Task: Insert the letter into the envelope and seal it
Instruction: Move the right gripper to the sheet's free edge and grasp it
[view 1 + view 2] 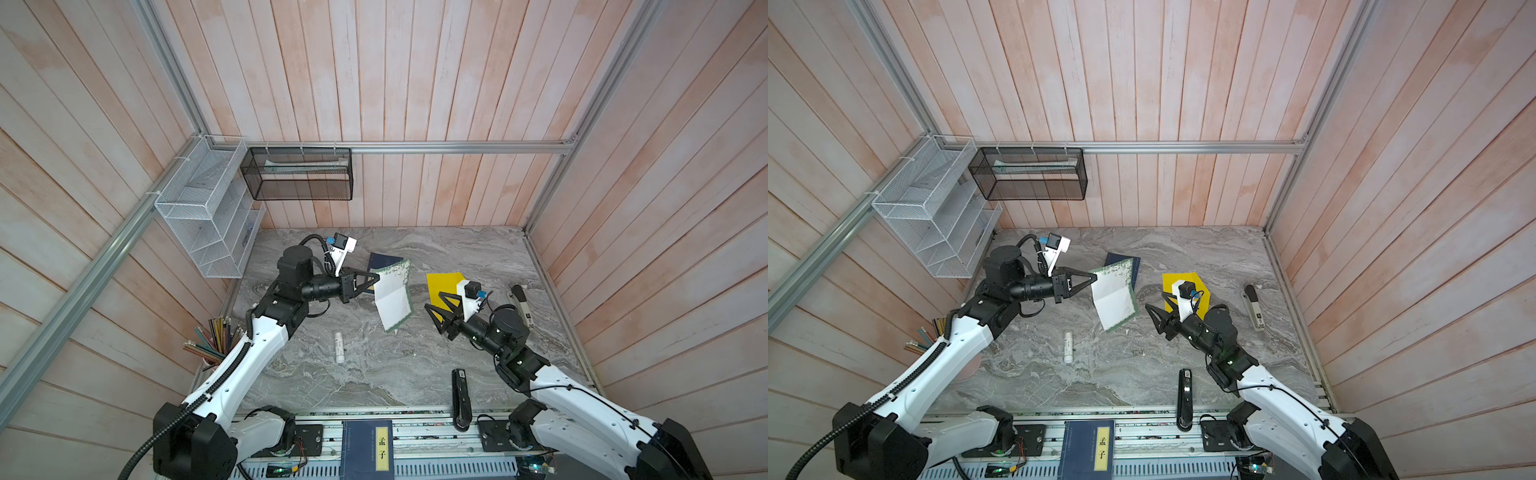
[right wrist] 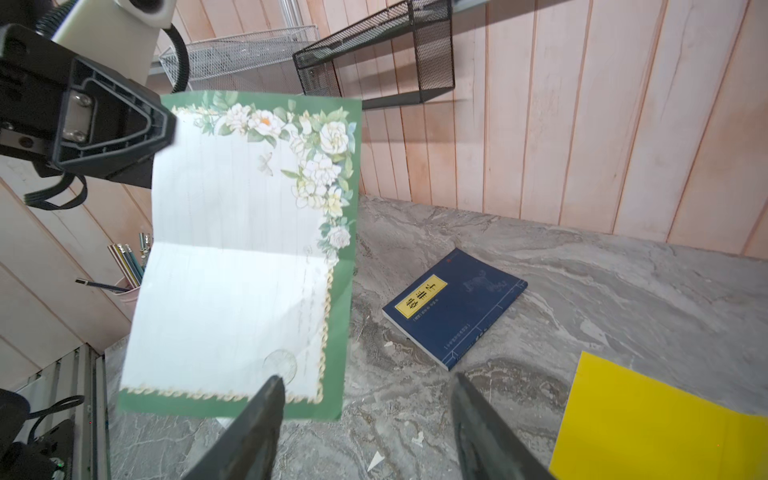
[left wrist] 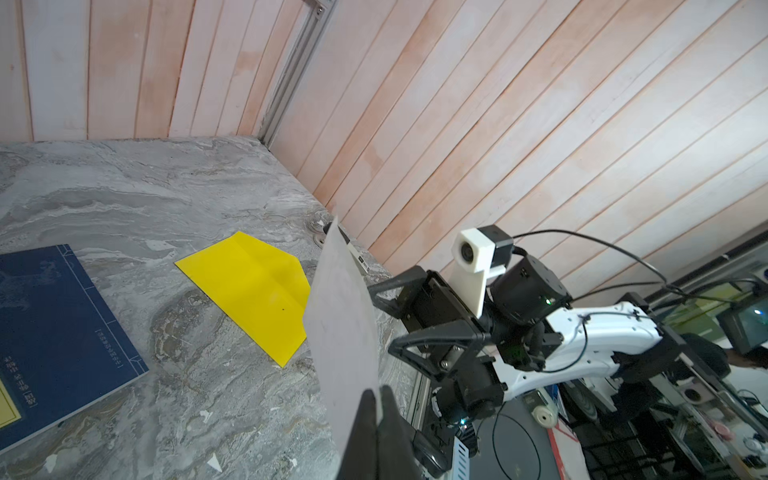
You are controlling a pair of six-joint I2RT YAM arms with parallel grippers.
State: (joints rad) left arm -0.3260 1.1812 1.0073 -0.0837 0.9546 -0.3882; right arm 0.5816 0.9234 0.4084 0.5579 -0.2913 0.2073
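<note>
At the far left of both top views we see a white wire rack [image 1: 208, 208] fixed to the side wall, a black mesh basket [image 1: 301, 174] on the back wall beside it, and a cup of pencils [image 1: 216, 336] near the left arm's base. Our left gripper [image 1: 376, 279] is clenched on one upper corner of the letter [image 1: 392, 297], and the sheet hangs from it above the marble table [image 1: 374, 374], creased across its middle, its lower edge tilted toward the table; in the right wrist view the letter [image 2: 237, 266] shows a green border with white flowers. In the left wrist view we see the paper edge-on, pinched between the fingertips [image 3: 365, 415]. Below the letter in the top views a white tube [image 1: 339, 347] lies on the table. Behind the letter lies a dark blue book [image 1: 382, 262], flat and partly covered by the sheet in a top view. To the right, our right gripper [image 1: 434, 300] is released, its jaws standing wide apart and empty, near the letter's lower edge but not touching it. The envelope [image 1: 442, 286] lies flat on the table just behind that gripper, partly hidden by its wrist camera; in the left wrist view the envelope [image 3: 253, 291] has its flap opened out. Farther right a stapler-like tool [image 1: 521, 303] lies near the wall, and a black device [image 1: 460, 397] rests at the front edge.
</note>
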